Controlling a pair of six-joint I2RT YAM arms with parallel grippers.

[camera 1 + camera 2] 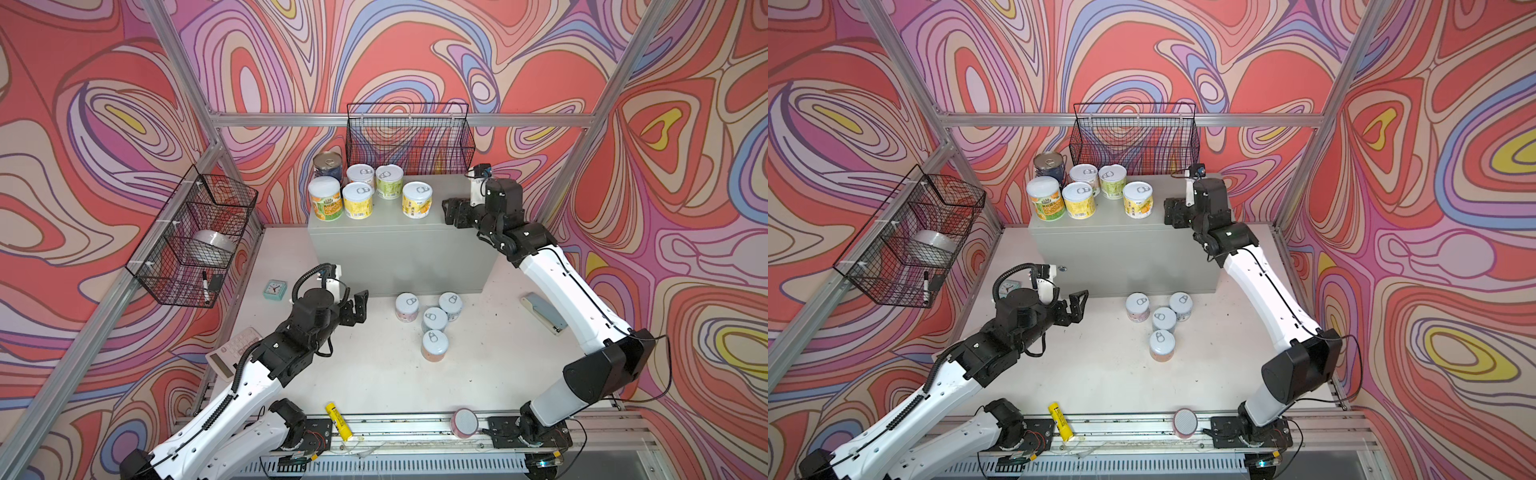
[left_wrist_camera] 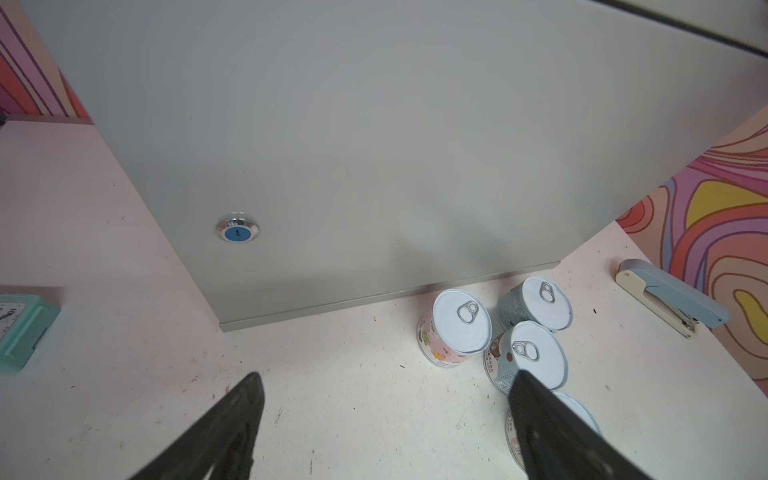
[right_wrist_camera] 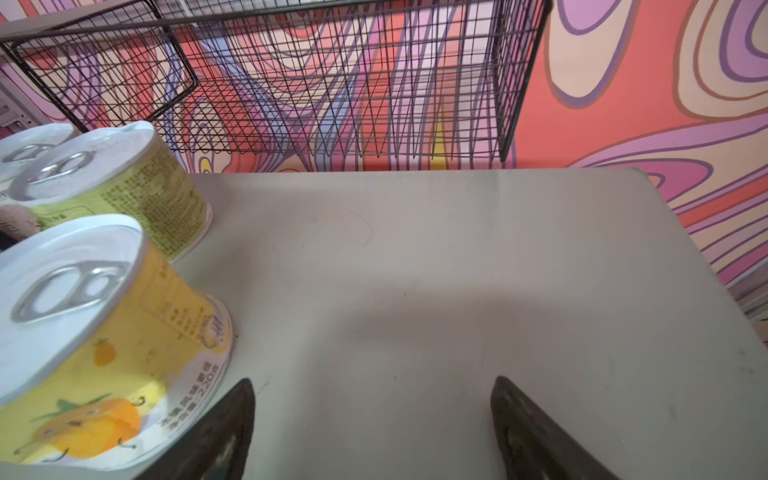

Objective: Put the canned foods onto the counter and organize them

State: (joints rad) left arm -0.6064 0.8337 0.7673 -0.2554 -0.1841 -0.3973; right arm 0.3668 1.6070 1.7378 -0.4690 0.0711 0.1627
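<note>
The counter (image 1: 399, 257) is a grey box with a round lock (image 2: 237, 230) on its front. Several cans stand on the left part of its top, among them a metal-topped blue one (image 1: 328, 166) and a yellow one (image 1: 417, 200). Several more white-lidded cans (image 1: 434, 321) cluster on the table below the counter's front. My left gripper (image 1: 360, 307) hovers open and empty just left of that cluster; a pink-labelled can (image 2: 455, 328) is nearest to it. My right gripper (image 1: 448, 212) is open and empty over the counter's bare top (image 3: 415, 270), beside the yellow can (image 3: 104, 332).
A black wire basket (image 1: 409, 139) hangs behind the counter, and another (image 1: 195, 232) hangs on the left wall. On the table lie a teal clock (image 1: 274, 289), a calculator (image 1: 232, 353), a stapler (image 1: 542, 311), a yellow tube (image 1: 338, 420) and a pink cylinder (image 1: 464, 422).
</note>
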